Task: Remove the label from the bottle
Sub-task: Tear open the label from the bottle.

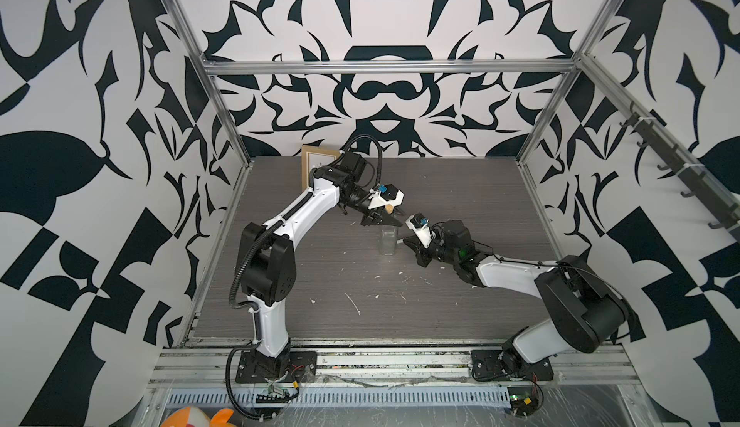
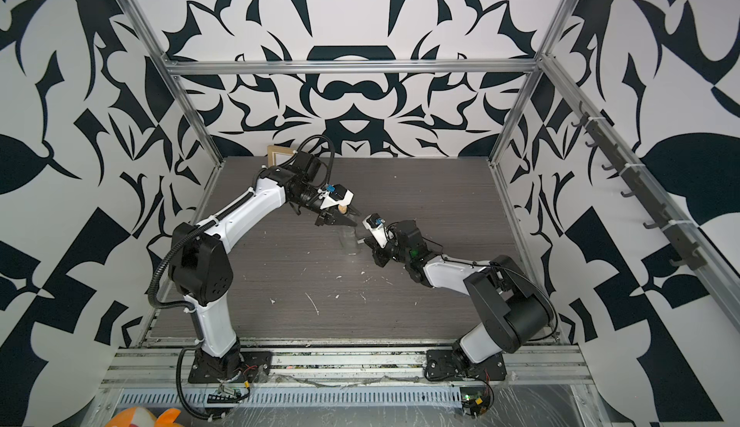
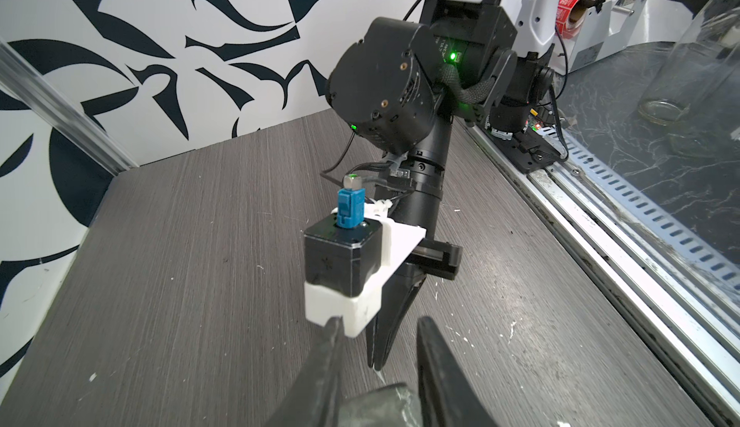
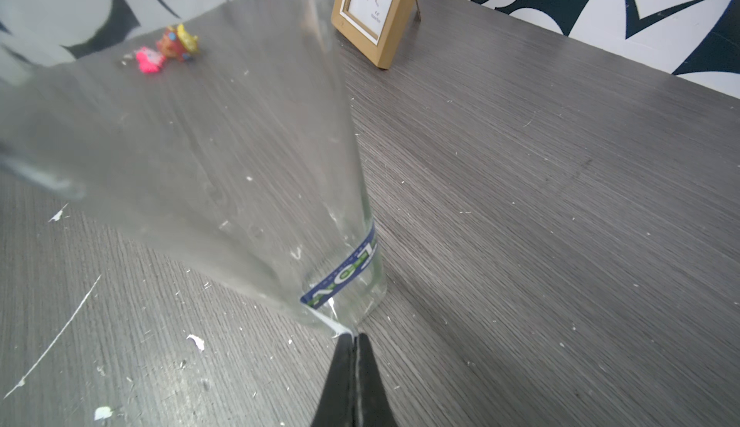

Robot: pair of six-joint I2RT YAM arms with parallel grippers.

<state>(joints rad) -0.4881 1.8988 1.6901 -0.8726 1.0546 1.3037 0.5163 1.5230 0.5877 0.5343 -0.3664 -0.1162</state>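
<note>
Bottle [image 1: 387, 241] is standing upright approx mid-table [image 1: 460, 204], w/ the cork [image 1: 387, 207] in the top. In both top views the L gripper [image 1: 382, 220] comes in from the bottle's 10 o'clock. It's clamped on the neck right under the cork. In the left wrist view its fingers [image 3: 434, 365] sit either side of the neck w/ a gap between them.

R gripper [image 1: 404, 241] is at the bottle's 3 o'clock, low down near the base, tips pressed flat together on a white corner of the label [image 4: 344, 273]. The right wrist view shows it best. The label has a blue band w/ pale lettering low on the glass. Its white edge is lifted off the glass and runs straight into the pinched tips. The band part looks stuck on, tbh.

Other stuff: a wooden pic frame [image 1: 310, 164] stands at the table's 11 o'clock by the back wall. White scraps [image 1: 352, 303] are scattered round the bottle's 6 o'clock, towards the front edge.
</note>
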